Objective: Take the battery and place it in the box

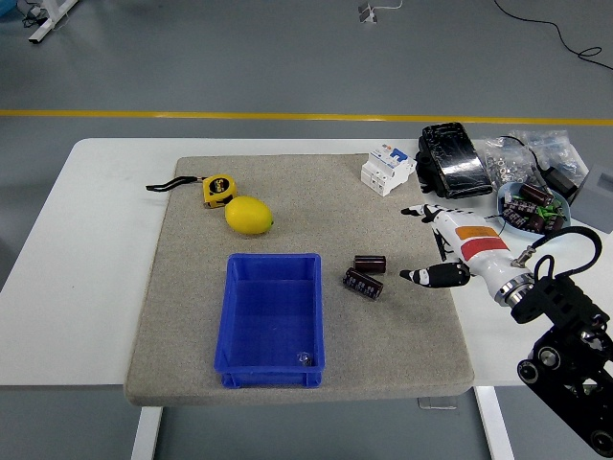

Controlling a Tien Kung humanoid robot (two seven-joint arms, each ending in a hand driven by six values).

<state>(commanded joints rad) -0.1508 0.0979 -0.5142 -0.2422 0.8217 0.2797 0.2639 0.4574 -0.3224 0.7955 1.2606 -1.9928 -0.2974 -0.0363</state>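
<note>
The robot hand (442,247) is seen at the right side of the mat (182,316), reaching in from the lower right on a black arm; its fingers are spread and relaxed, and nothing is held in them; the upper fingers (419,211) are pointed left near the mat's right edge, while the lower black-tipped finger (426,277) is stretched left towards the batteries, close to them but apart. Two dark cylindrical batteries are laid on the mat just right of the box (272,321); the upper battery (370,263) and the lower battery (363,283) are set close together, whether touching cannot be told; neither is touched by the robot hand. The blue box is placed open at the mat's near middle; a small pale spot is seen on its floor near the front wall, but what it is cannot be told. A lemon (249,215) is found beyond the box, with a yellow tape measure (217,190) just behind it. A white breaker is on the mat at its far right corner; on the white counter (77,278), past that corner, a black pack (452,160), clear bags (522,158) and a bowl (508,192) of dark parts are gathered. No left hand is seen.
</note>
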